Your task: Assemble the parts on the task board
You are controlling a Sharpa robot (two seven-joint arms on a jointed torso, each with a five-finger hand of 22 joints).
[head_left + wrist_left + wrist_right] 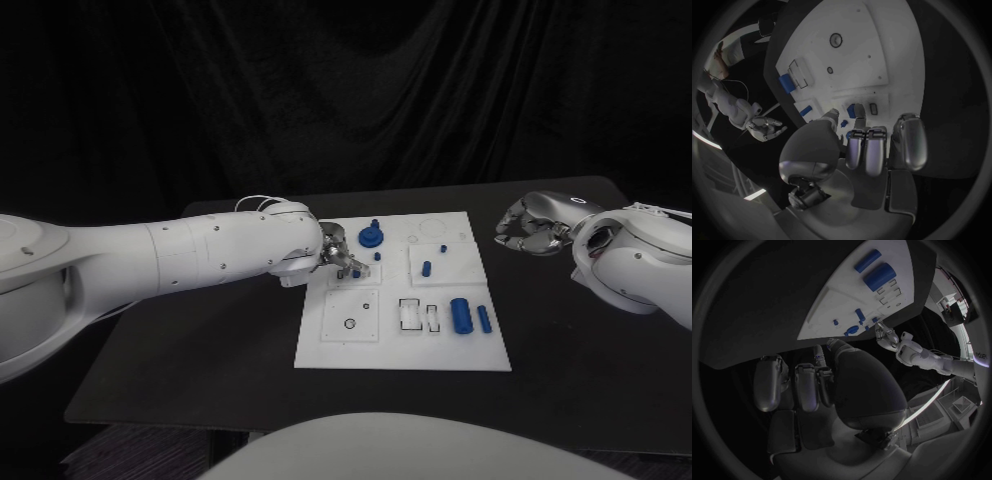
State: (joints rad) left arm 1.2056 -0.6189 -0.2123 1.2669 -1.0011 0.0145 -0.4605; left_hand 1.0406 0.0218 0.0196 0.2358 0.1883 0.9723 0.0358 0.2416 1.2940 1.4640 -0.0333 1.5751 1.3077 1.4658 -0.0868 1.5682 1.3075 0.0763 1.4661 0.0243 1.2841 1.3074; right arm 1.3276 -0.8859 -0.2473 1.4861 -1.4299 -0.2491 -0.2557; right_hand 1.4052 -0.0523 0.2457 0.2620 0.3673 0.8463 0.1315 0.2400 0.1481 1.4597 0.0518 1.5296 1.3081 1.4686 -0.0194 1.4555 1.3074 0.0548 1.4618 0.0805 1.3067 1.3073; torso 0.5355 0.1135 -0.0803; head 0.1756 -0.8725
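The white task board (pixel 404 345) lies mid-table. My left hand (pixel 335 258) hangs over its left part, thumb and a fingertip (pixel 859 121) apart and empty above a small blue part (pixel 852 111) set in the board. A blue gear with a peg (pixel 372 237) stands at the far side, with small blue pieces (pixel 428 267) near it. A thick blue cylinder (pixel 462 315) and a thin blue peg (pixel 485 319) lie at the board's near right. My right hand (pixel 531 226) hovers off the board's far right corner, fingers (pixel 807 385) curled in with nothing in them.
Empty rectangular slots (pixel 413 314) and a round hole (pixel 351 324) mark the board's near half. Bare black table (pixel 188 340) lies left, right and in front of the board. A black curtain closes off the back.
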